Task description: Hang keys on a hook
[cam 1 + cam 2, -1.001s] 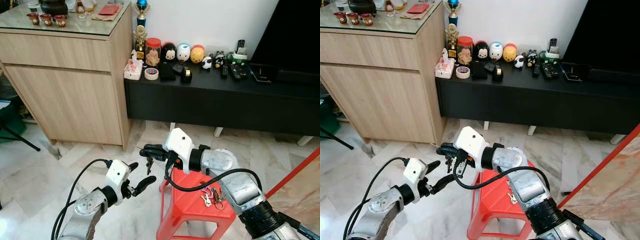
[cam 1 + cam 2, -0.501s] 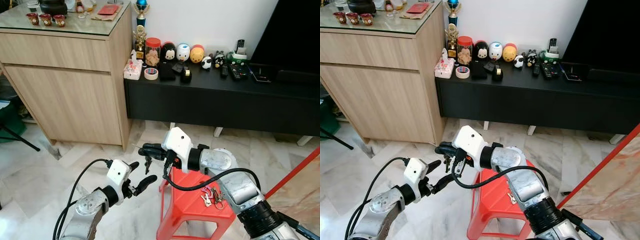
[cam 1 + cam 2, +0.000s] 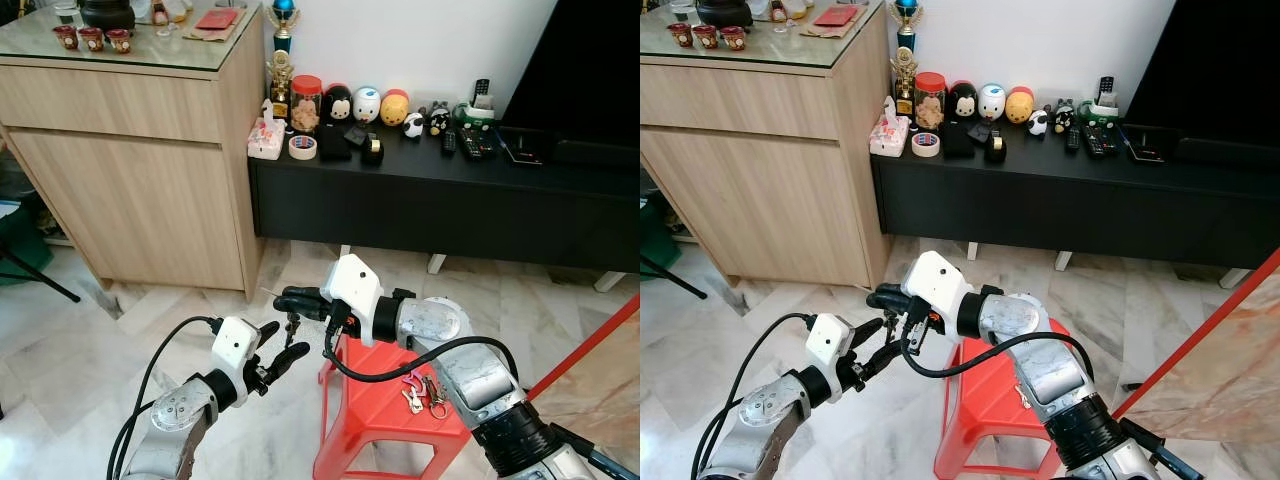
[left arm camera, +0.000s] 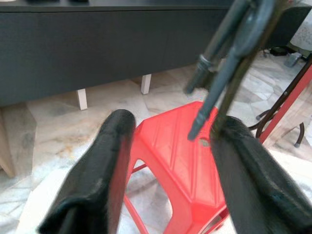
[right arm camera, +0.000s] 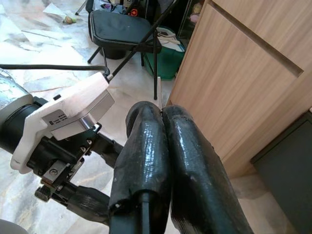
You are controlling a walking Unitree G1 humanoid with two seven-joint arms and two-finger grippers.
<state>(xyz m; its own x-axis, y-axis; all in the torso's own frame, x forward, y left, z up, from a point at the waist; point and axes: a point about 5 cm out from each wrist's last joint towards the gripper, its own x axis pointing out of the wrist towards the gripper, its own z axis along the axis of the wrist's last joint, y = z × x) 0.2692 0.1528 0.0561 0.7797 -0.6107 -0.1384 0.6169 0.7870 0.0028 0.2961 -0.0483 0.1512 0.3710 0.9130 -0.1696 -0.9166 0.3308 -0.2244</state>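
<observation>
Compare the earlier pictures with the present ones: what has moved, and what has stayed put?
The left gripper has risen, so the keys dangling from the shut right gripper now hang between its open fingers. The right gripper has edged slightly leftward. The red stool and the second key bunch on it stayed put.

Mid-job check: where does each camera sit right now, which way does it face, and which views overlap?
Left eye view: on the head, looking forward and down at the red stool, black TV bench and wooden cabinet; both arms show.
Right eye view: head camera's other eye, same scene.
Left wrist view: along the open left pincer, facing the stool, with hanging keys between its fingers.
Right wrist view: along the right pincer, shut on the keys' ring, facing the cabinet.
Shared: the right wrist view shows the left pincer too.
</observation>
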